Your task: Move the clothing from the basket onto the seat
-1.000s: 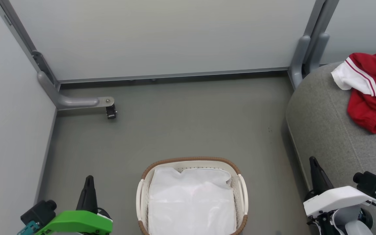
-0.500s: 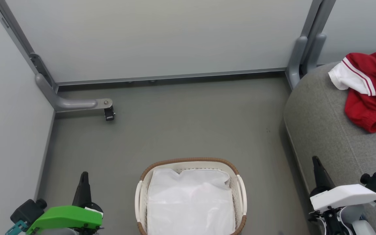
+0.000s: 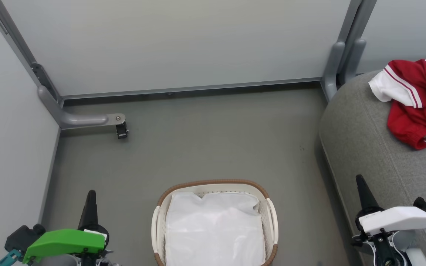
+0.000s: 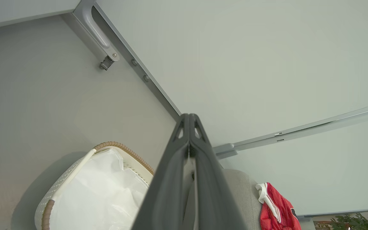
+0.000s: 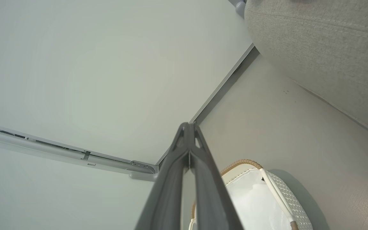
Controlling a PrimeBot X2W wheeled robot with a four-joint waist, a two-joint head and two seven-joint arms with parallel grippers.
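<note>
The basket [image 3: 213, 183] stands on the floor at the bottom centre of the head view, showing its white cloth lining [image 3: 213, 232] and no garment. Red clothing [image 3: 418, 107] with a white striped sleeve lies on the grey seat [image 3: 361, 140] at the right. My left gripper [image 3: 90, 195] is shut and empty, left of the basket. My right gripper [image 3: 359, 181] is shut and empty, in front of the seat's edge. In the left wrist view the basket [image 4: 120, 148], the seat [image 4: 238, 191] and the clothing [image 4: 275, 210] appear beyond the shut fingers [image 4: 188, 118]. The right wrist view has the basket [image 5: 244, 163] and seat [image 5: 324, 41].
Pale partition panels [image 3: 183, 40] wall off the back and left. A grey panel foot with a castor [image 3: 121, 130] juts onto the floor at the back left, and grey posts [image 3: 337, 62] stand beside the seat. Grey floor [image 3: 213, 140] lies open between the basket and the panels.
The whole head view has shifted slightly, so the camera has moved. Both grippers sit slightly higher and further outward in it than before, and both stay shut.
</note>
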